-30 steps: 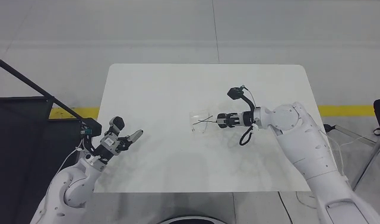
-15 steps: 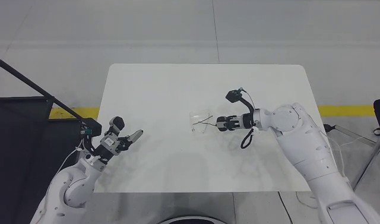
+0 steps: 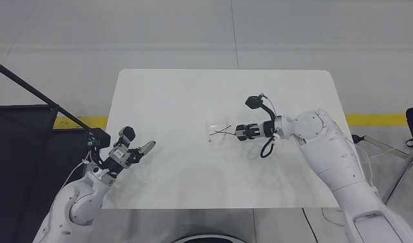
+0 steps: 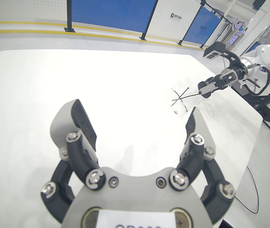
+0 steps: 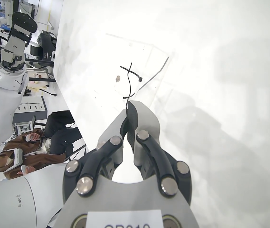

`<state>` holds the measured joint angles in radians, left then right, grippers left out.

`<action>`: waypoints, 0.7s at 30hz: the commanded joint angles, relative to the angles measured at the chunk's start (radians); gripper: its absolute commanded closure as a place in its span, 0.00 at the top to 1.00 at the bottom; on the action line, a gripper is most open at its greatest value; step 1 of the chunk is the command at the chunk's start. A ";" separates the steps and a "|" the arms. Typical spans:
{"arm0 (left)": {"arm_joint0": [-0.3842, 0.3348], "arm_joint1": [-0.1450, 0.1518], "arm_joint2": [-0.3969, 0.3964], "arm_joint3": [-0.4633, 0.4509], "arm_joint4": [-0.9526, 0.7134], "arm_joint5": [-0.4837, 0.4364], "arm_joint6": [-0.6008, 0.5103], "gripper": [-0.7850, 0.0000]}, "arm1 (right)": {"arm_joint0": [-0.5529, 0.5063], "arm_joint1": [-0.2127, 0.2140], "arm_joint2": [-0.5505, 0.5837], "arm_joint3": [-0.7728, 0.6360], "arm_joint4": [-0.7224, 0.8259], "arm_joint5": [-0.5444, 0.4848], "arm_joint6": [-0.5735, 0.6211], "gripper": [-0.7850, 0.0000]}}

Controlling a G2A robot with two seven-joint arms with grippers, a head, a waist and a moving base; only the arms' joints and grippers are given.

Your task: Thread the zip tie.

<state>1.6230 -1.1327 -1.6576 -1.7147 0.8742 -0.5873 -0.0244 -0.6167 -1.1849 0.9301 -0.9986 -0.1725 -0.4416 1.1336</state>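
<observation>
We're pinching the zip tie by one end in our closed right gripper, over the clear tray mid-table. The left gripper is hanging wide open, empty. Next we're needing tail aligned with head.

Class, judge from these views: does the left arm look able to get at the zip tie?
Probably yes, at a stretch. The left arm has open jaws, far from the zip tie, with bare table between; the right arm has jaws shut on its end.
</observation>
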 commanded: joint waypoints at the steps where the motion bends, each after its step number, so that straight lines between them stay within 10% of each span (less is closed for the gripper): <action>1: 0.000 0.000 0.000 0.000 0.000 0.000 0.000 1.00 | 0.005 -0.002 -0.005 0.007 0.003 -0.002 0.001 0.13; 21: 0.000 0.000 0.000 0.000 0.000 0.000 0.000 1.00 | 0.027 -0.009 -0.033 0.034 0.002 -0.020 -0.014 0.29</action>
<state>1.6230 -1.1327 -1.6576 -1.7147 0.8742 -0.5873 -0.0244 -0.5876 -1.1944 0.8972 -0.9606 -0.1652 -0.4589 1.1232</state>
